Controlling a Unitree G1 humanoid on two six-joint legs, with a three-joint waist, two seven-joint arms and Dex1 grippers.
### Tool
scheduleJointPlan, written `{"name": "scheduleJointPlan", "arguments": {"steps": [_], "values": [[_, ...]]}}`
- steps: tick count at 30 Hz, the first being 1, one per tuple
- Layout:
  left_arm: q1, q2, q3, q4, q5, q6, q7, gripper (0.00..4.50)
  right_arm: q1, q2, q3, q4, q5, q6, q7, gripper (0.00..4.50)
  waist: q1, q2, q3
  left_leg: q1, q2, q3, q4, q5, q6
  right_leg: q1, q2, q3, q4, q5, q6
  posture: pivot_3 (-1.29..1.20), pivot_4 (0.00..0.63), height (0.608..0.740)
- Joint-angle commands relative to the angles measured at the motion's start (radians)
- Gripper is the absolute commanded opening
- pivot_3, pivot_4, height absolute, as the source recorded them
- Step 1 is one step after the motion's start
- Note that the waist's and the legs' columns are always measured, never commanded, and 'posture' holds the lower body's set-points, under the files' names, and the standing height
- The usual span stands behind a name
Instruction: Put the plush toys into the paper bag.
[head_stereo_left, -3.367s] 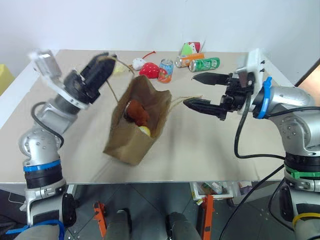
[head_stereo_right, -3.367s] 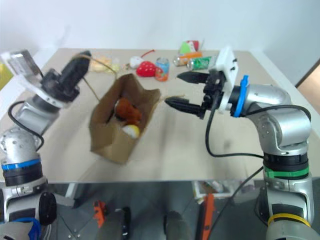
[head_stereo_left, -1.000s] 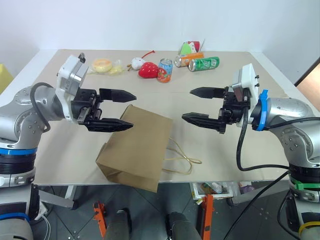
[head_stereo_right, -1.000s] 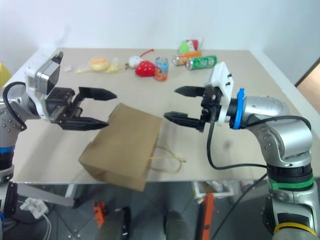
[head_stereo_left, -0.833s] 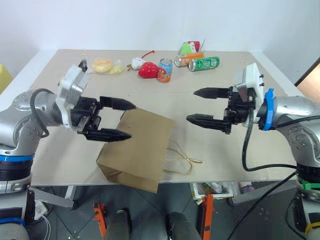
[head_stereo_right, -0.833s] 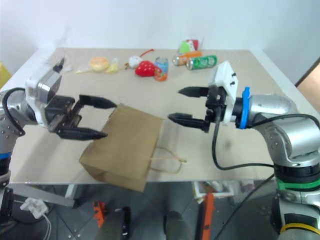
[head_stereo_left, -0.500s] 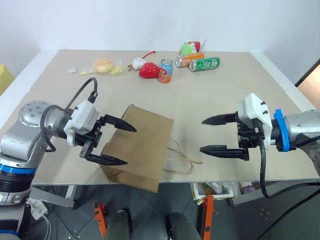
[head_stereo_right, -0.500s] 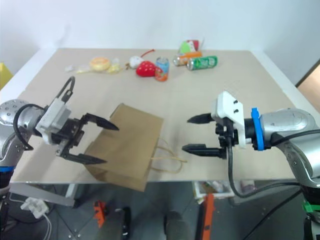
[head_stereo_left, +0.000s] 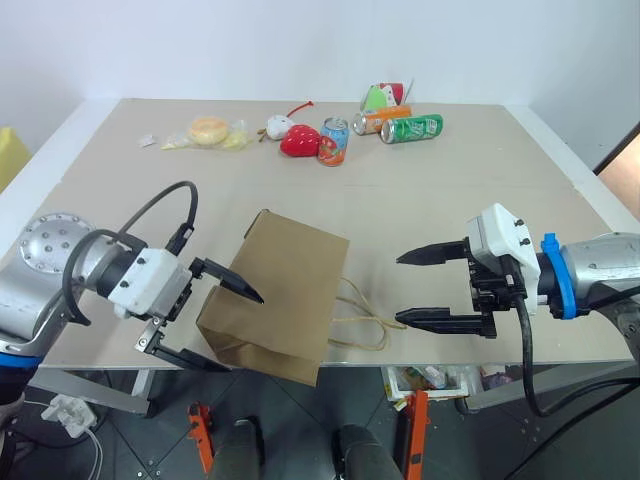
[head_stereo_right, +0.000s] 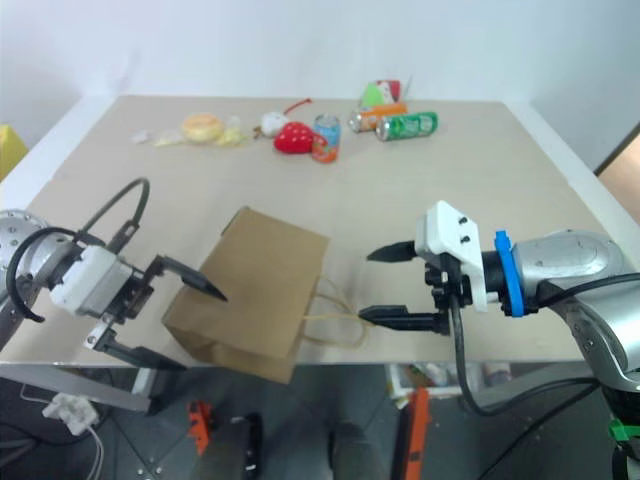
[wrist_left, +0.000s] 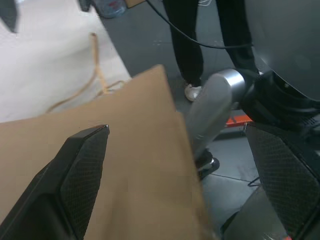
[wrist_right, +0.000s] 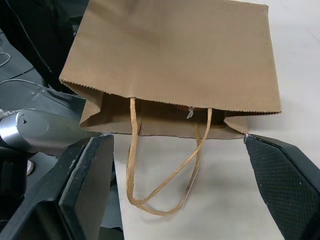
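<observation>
Paper bag (head_stereo_left: 285, 290) lying flat on its side at the tabletop (head_stereo_left: 480, 190) near edge, both end effectors drawn back and lower than a second ago
Left end effector (head_stereo_left: 215, 325) gapes wide at the bag's bottom corner, partly off the front edge; right end effector (head_stereo_left: 420, 288) stands wide and empty beside the loop handles (head_stereo_left: 365, 320). Plush toys are hidden inside the bag. Bare tabletop lies between the bag and the far row of cans (head_stereo_left: 400, 124) and strawberry plush (head_stereo_left: 300, 141)

Bright, even light; soft shadows; wrist views slightly blurred up close.
</observation>
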Motion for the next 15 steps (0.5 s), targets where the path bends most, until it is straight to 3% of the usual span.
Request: {"name": "scheduleJointPlan", "arguments": {"steps": [1, 8, 15], "values": [[-0.027, -0.004, -0.003, 0.001, 0.010, -0.044, 0.000, 4.46, 0.000, -0.003, -0.012, -0.034, 0.009, -0.006, -0.012, 4.50, 0.001, 0.000, 0.000, 0.000, 0.000, 0.000, 0.001, 0.000, 0.000, 0.000, 0.000, 0.000, 0.000, 0.000, 0.000, 0.00, 0.150, 0.740], [-0.027, -0.082, -0.004, 0.074, 0.098, -0.138, 0.008, 4.46, 0.132, -0.083, 0.010, -0.090, -0.092, -0.044, -0.006, 4.50, 0.005, 0.000, 0.000, 0.000, 0.000, 0.000, 0.001, 0.000, 0.000, 0.001, 0.000, -0.001, 0.000, 0.000, 0.000, 0.00, 0.150, 0.740], [-0.029, -0.130, -0.012, 0.170, 0.140, -0.250, 0.000, 4.46, 0.235, -0.106, -0.095, -0.055, -0.115, -0.058, -0.019, 4.50, 0.008, 0.000, 0.000, 0.000, 0.000, 0.000, 0.001, 0.000, 0.000, 0.001, 0.000, 0.000, 0.000, 0.001, 0.001, 0.00, 0.150, 0.740]]}}
